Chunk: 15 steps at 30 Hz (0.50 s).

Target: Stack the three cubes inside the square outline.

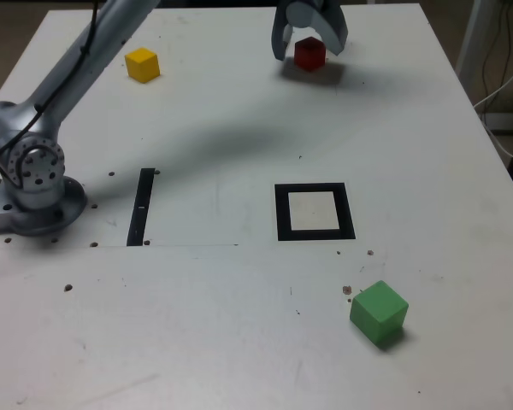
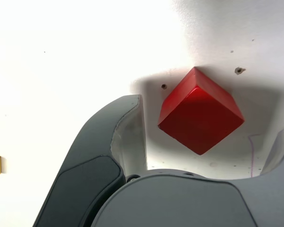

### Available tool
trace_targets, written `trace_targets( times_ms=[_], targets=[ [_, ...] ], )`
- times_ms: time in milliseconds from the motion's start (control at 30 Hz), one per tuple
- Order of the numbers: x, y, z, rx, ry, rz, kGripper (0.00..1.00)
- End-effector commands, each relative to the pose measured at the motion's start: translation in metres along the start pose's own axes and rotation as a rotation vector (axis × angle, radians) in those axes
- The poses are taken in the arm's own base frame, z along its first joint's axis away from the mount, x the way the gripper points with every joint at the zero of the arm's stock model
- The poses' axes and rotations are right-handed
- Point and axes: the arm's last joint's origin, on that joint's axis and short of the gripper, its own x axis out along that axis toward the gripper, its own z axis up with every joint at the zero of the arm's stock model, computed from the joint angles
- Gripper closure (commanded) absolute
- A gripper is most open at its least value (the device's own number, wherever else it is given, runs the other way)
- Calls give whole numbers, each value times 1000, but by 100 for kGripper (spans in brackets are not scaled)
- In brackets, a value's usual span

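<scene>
Grey arm [image 1: 77, 64] stretches across the table, fingers [image 1: 282, 38] apart, straddling the red cube [image 1: 309, 53].

White surface [image 1: 239, 342] is scuffed, with small dark specks and screw holes scattered over it. A thin black strip [image 1: 141, 207] lies flat toward the exterior view's left, running near to far; a faint pencil line extends from its near end toward the exterior view's right. Beyond the surface's edge on the exterior view's right, white cables [image 1: 504, 81] hang beside a pale upright.
</scene>
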Motion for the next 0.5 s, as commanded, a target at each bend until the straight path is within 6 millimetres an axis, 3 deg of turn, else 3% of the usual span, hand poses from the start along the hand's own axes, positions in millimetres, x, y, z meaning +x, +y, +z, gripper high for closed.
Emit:
trace_targets(
  times_ms=[0, 467],
  targets=[
    [2, 0, 1, 3, 1, -8, 5],
    [16, 2, 7, -14, 5, -35, 18]
  ],
)
